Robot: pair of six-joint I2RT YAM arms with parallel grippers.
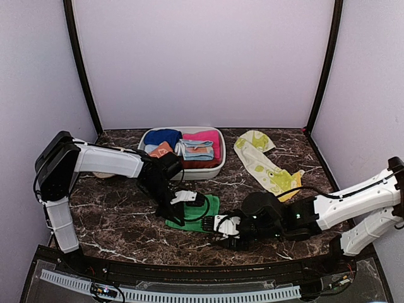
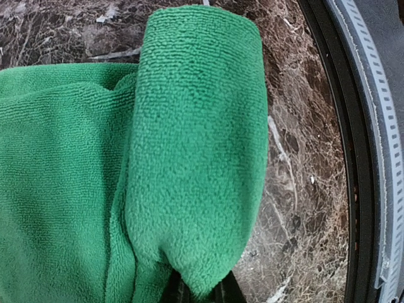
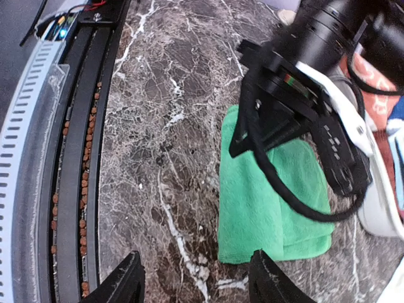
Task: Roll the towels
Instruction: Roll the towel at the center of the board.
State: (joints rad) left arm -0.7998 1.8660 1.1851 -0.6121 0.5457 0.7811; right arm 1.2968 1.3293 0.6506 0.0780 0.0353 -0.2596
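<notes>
Top external view: two towels are lying on the dark marbled counter (image 1: 120, 218). One green towel (image 1: 207, 207) is sitting near the front centre, partly folded over. One cream towel with yellow-green shapes (image 1: 260, 163) is lying spread out toward the right rear, well apart from it. One white tub (image 1: 216, 169) is standing at the rear centre, holding several folded cloths. Two arms are reaching inward from opposite sides. The left arm is stretching rightward, its wrist angling down, and the left gripper (image 1: 182, 207) is bearing on the green towel's left part. In the left wrist view, its fingers (image 2: 222, 291) are pinching a doubled fold of that towel. The right arm is extending leftward, low over the counter. The right gripper (image 1: 224, 225) is hovering just beside the green towel's near edge, its jaws standing apart with nothing between them.
</notes>
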